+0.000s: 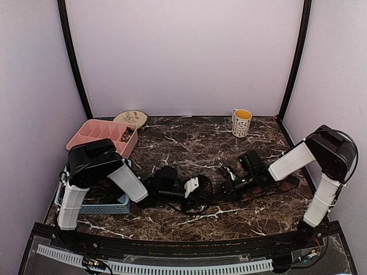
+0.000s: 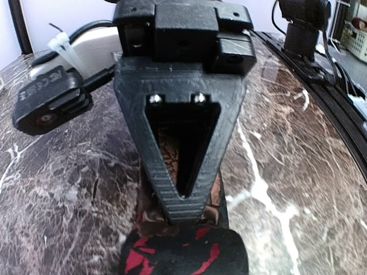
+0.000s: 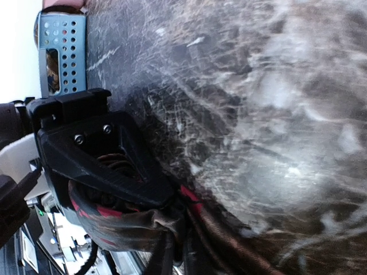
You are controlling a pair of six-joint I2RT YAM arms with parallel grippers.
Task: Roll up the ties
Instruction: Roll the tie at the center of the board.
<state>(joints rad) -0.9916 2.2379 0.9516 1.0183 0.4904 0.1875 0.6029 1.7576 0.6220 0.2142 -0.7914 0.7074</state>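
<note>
A dark tie lies on the marble table between my two grippers, which meet at mid-table. In the left wrist view its reddish-brown fabric [image 2: 215, 193] shows under and beside my upper finger [image 2: 183, 195], and a black part with red marks [image 2: 183, 255] bulges just past the tip. The left gripper [image 2: 184, 216] [image 1: 196, 188] is pinched on that fabric; its lower finger is hidden. The right gripper [image 3: 166, 200] [image 1: 228, 186] is shut on bunched tie folds, with coiled layers [image 3: 114, 163] showing through the finger's window. A brown ribbed strip of the tie [image 3: 229, 240] trails away from it.
A pink divided tray [image 1: 97, 134] and a floral plate [image 1: 130, 118] sit at the back left. Beside the left arm is a blue perforated basket [image 1: 106, 203] [image 3: 60, 54]. A mug [image 1: 241, 122] stands at the back right. Walls enclose the table.
</note>
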